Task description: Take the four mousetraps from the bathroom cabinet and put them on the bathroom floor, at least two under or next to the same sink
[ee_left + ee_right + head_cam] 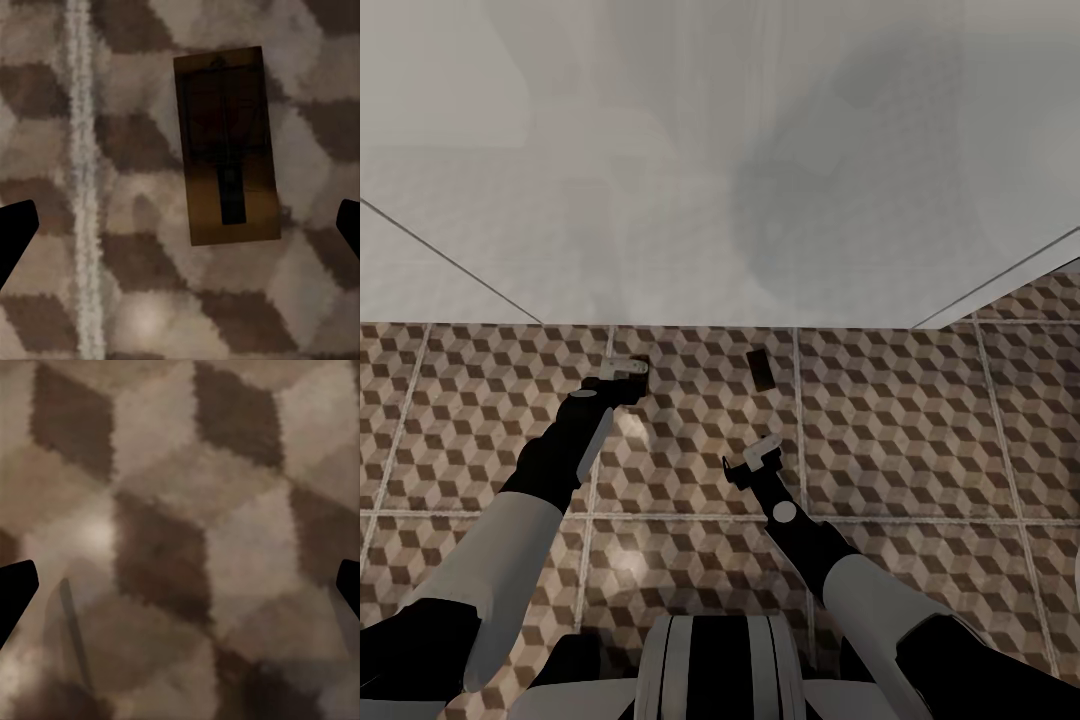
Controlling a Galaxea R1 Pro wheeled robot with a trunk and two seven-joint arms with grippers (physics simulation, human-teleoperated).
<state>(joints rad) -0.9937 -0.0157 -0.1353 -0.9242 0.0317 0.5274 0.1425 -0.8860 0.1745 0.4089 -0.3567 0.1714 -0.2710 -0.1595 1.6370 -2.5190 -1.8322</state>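
Observation:
One mousetrap [760, 368] lies flat on the cube-patterned bathroom floor [890, 420], close to the foot of the white sink unit [660, 200]. Another mousetrap [226, 146], tan with a dark spring bar, lies on the tiles beneath my left gripper [180, 232]. That gripper is open, its fingertips wide apart on either side and not touching the trap. In the head view the left gripper [625, 370] hovers low by the sink's base, covering most of that trap. My right gripper [753, 458] is open over bare tiles, a little nearer to me than the first trap.
The white sink unit spans the whole far side, with thin seams [450, 260] between its panels. Patterned tiles with pale grout lines [690, 518] stretch to both sides. My own trunk [710, 665] is at the near edge.

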